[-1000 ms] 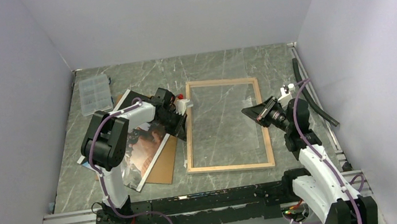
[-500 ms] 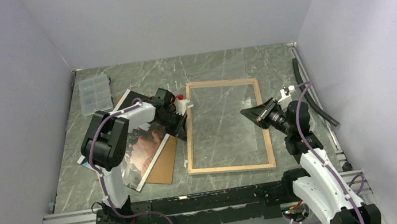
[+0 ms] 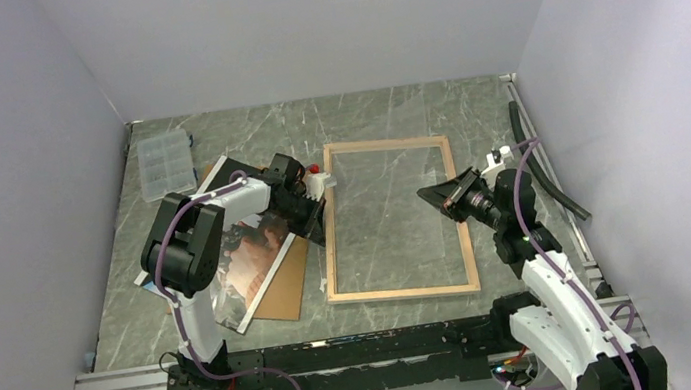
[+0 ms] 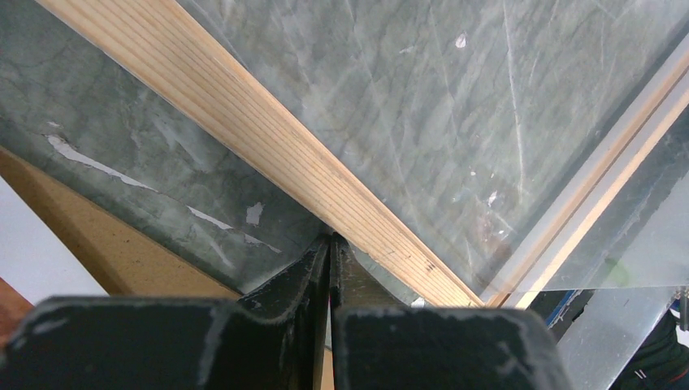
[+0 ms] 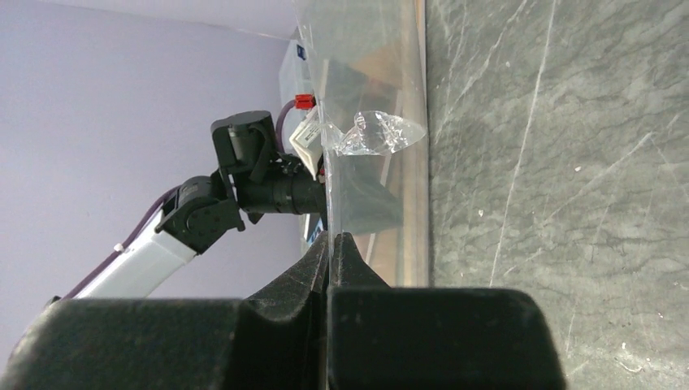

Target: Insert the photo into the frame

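The frame lies back up in the middle of the table, light wood rails around a clear middle. The photo, dark and reddish, lies left of it under my left arm. My left gripper is shut and empty, its tips against the frame's left rail. My right gripper is shut on the edge of a thin clear pane, held raised over the frame's right side. In the right wrist view the pane runs edge-on from the jaws, with a crinkled bit of film on it.
A brown backing board lies under the photo and shows in the left wrist view. A clear plastic compartment box sits at the back left. A black hose runs along the right wall. Metal rails cross the near edge.
My right gripper has shifted only slightly, still holding the clear pane. The left arm, frame and photo have not moved.
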Action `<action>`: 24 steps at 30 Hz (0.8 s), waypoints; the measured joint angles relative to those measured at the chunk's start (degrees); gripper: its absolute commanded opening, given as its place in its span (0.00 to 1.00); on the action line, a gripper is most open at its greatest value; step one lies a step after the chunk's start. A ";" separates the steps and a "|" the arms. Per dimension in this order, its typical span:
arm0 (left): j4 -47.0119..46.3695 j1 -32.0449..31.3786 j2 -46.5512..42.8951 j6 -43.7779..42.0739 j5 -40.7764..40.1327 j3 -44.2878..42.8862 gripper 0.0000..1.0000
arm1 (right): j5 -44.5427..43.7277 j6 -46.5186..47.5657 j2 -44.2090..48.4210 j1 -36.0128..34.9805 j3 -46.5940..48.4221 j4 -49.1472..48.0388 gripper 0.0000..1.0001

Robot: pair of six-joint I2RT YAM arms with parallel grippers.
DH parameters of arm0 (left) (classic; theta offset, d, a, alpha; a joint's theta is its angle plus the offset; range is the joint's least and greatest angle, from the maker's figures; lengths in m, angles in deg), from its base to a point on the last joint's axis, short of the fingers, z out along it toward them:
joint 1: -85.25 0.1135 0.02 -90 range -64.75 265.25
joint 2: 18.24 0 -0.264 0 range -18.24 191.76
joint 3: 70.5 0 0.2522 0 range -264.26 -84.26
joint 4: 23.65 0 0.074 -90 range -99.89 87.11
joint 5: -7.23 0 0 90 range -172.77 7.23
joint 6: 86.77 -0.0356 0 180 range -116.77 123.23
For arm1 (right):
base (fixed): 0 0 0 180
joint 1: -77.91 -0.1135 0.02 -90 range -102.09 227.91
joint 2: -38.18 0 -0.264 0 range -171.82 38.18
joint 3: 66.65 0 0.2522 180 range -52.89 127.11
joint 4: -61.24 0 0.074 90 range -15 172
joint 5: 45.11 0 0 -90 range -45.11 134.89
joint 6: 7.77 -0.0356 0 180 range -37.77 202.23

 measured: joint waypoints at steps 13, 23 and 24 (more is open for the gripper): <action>0.00 0.00 -0.07 -0.09 -0.02 0.00 0.10 | -3.96 -0.28 0.35 0.02 0.52 4.57 0.00; -0.22 -0.02 -0.22 -0.22 -0.04 0.22 0.09 | -7.17 -1.55 3.04 0.00 -0.76 8.41 0.00; -0.22 -0.02 -0.22 -0.22 -0.04 0.22 0.09 | -7.41 -1.73 3.26 0.00 -1.01 8.57 0.00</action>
